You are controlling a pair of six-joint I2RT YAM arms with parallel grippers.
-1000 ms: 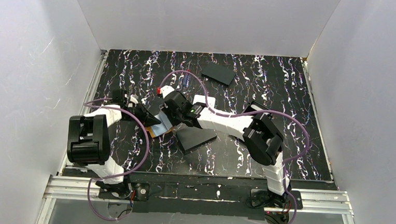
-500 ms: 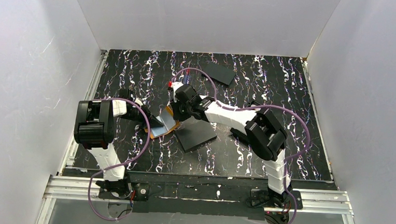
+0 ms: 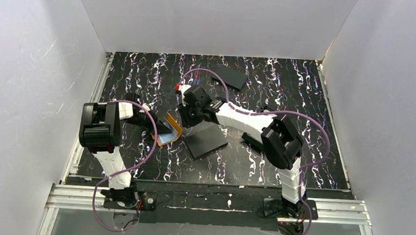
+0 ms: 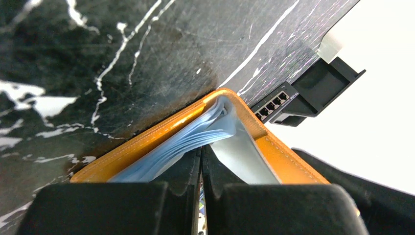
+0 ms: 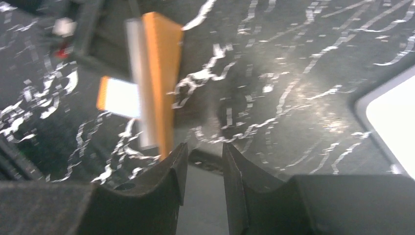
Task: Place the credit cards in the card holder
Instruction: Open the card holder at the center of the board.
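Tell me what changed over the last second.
The right gripper stayed close to the card holder, its jaws opening slightly. The holder, already open, was lowered, one orange flap raised. The left arm's elbow drew back; the left gripper is clamped on the holder's pale sleeves. The near black rectangle and the far black rectangle stayed put.

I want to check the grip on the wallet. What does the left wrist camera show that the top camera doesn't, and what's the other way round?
Only the left wrist view shows the pale blue sleeves fanned inside the card holder, and the left gripper pinched shut at its fold.

Only the top view shows both arms, the right gripper just beyond the holder, and two flat black rectangles, one beside the holder and one near the far edge.

Both show the orange holder open in a V, held by the left gripper over the marbled table.
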